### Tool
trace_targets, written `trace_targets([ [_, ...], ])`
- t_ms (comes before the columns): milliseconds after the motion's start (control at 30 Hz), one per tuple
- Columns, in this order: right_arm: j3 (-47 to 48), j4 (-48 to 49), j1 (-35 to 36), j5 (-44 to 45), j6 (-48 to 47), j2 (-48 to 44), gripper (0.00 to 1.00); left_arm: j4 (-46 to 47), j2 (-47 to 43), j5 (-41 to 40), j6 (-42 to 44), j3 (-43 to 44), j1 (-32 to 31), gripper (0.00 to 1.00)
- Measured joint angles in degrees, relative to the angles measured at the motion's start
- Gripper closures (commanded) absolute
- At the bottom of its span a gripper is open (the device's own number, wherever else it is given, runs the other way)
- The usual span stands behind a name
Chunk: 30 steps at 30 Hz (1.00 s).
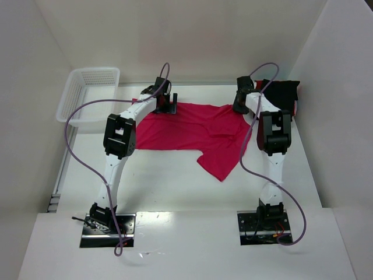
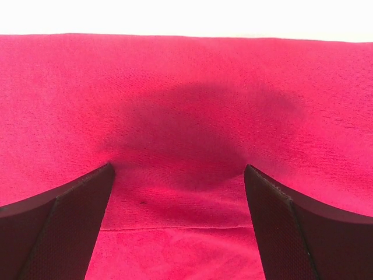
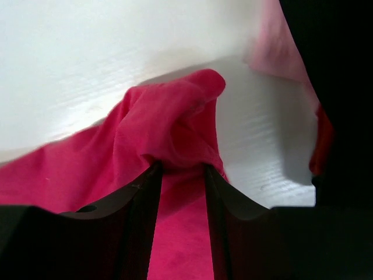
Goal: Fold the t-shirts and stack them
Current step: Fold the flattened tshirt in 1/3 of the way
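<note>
1. A white basket (image 1: 87,96) sits at the table's far left. A dark heap of clothing (image 1: 282,93) fills the far right corner, just to the right of the right gripper (image 1: 240,106).
2. The red t-shirt (image 1: 192,131) lies spread between them.
3. The right gripper is clamped on a raised bunch of the shirt's edge. The left gripper (image 1: 167,104) has its fingers wide apart, tips on the cloth.
4. The table (image 1: 175,186) is white, with white walls (image 1: 204,35) on three sides.

Both arms extend forward from their bases at the near edge, elbows raised, wrists pitched down at the far side. The left arm (image 1: 119,137) angles inward to the right; the left gripper (image 1: 165,104) has its fingers (image 2: 58,227) spread wide. The right arm (image 1: 274,131) reaches nearly straight ahead; the right gripper (image 1: 240,104) is pinched on a fold of the red t-shirt (image 3: 169,122).
</note>
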Motion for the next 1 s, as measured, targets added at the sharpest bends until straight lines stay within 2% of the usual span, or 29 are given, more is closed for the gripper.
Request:
trace_targets([
  [333,-7.0,-2.9,-0.7,-0.2,0.1,-5.2,0.59,-1.4,1.0,1.2,-0.2,2.4,0.8,0.0],
  [467,-8.3,-5.2,-0.7,-1.7,0.2,-9.1,0.44,-2.1,1.9,1.6,-0.2,4.1,1.7,0.0],
  [500,-8.3,-5.3,-0.7,-2.0,0.1,-10.0,0.36,-2.3,2.0,1.7,-0.2,4.4,1.9,0.0],
  [600,-8.2,-5.4,-0.7,-2.1,0.0,-11.7,0.32,-3.1,2.3,1.9,-0.2,5.2,2.4,0.0],
  [867,-7.0,-4.6,-0.7,-7.2,-0.2,-11.8,0.36,-5.3,3.3,2.3,-0.2,9.3,3.3,0.0],
  [1000,-1.4,-3.8,-0.7,-9.7,-1.0,-9.0,0.36,-6.2,4.7,2.5,-0.1,14.6,4.0,0.0],
])
